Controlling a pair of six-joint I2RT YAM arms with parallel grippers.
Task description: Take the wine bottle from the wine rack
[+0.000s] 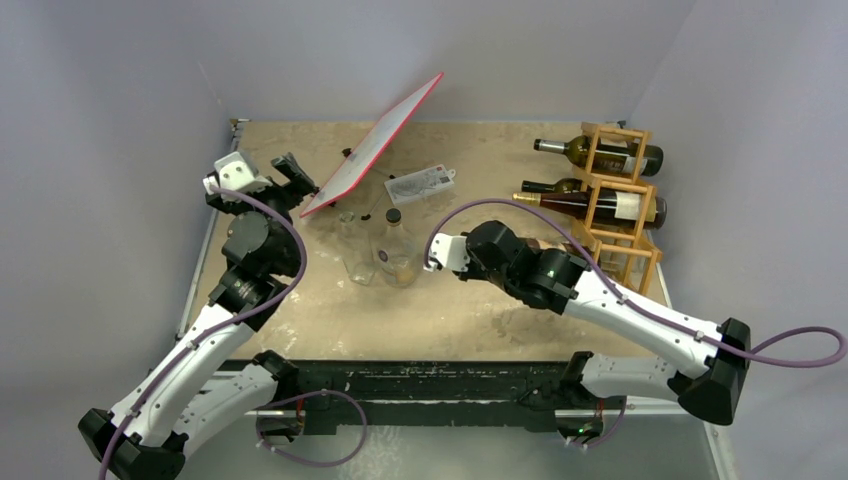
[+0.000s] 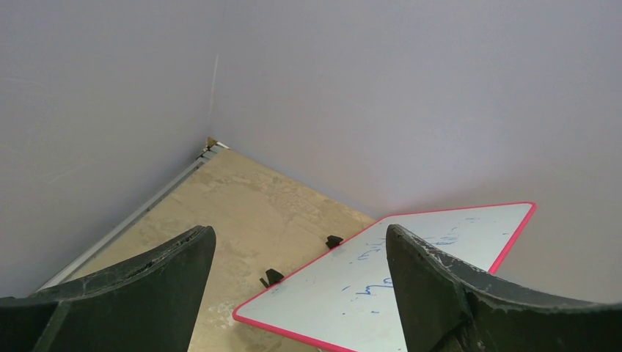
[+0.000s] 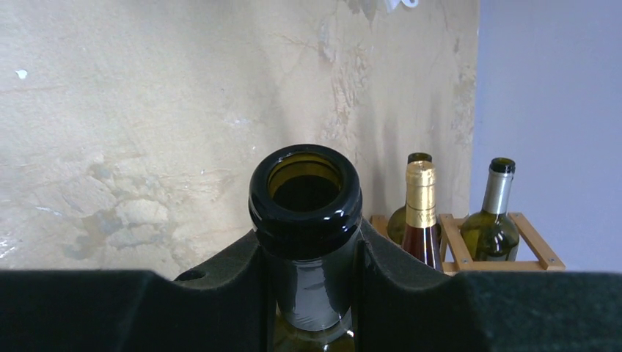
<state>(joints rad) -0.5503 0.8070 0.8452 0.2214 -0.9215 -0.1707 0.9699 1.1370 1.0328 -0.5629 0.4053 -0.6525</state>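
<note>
My right gripper point(image 3: 306, 246) is shut on the neck of a dark green wine bottle point(image 3: 306, 192), whose open mouth faces the wrist camera. Its body is hidden below the fingers. In the top view the right wrist point(image 1: 490, 250) hovers over mid-table, left of the wine rack point(image 1: 622, 205). The light wooden rack point(image 3: 539, 249) still carries three bottles lying flat, one with a gold-foil neck point(image 3: 421, 192). My left gripper point(image 2: 301, 233) is open and holds nothing, far left near the back point(image 1: 290, 172).
A white board with a red edge point(image 1: 375, 140) leans tilted at the back centre, on small black clips point(image 2: 271, 277). A clear glass bottle point(image 1: 397, 250) and clear glassware point(image 1: 355, 255) stand mid-table. A white card point(image 1: 420, 183) lies behind them. Walls enclose three sides.
</note>
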